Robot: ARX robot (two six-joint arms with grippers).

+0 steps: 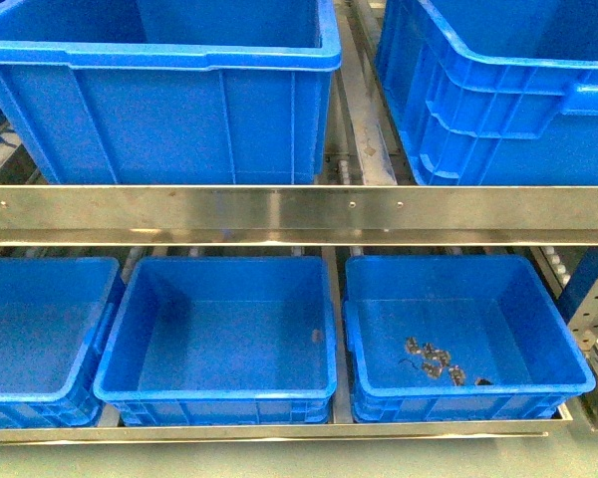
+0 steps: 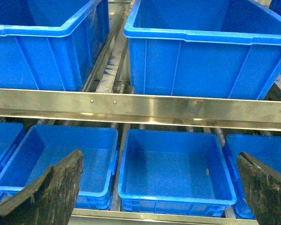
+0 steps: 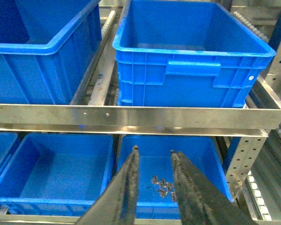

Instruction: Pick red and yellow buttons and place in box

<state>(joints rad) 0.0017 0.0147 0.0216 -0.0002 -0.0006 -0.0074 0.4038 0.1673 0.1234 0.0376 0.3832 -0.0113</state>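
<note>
Blue plastic fills nearly everything in view: two large bins on the upper rollers and a row of smaller bins below the steel rail (image 1: 279, 211), which serves as the landmark here. Under the rail and to the right sits the right-hand lower bin (image 1: 563, 339), and on its floor lies a small cluster of grey pieces (image 1: 434, 359); I see nothing clearly red or yellow among them, though at this size they are too small to name with confidence. The middle lower bin (image 1: 120, 339), under the rail's centre, looks bare apart from a small dark speck. So the buttons the task names are not visibly located in any view, and the main risk is a grab at the wrong thing: the grey cluster could be mistaken for the target simply because it is the only loose material around. A second risk is the rail itself, since reaching into a lower bin means passing beneath it, and a steep approach could knock an arm against its edge. The right gripper (image 3: 153, 154) is held back from the bins, pointing toward the grey cluster's bin, fingers slightly parted with a narrow gap and nothing between them. The left gripper (image 2: 159, 161) is spread wide but held back from the middle lower bin, also empty and touching nothing.
</note>
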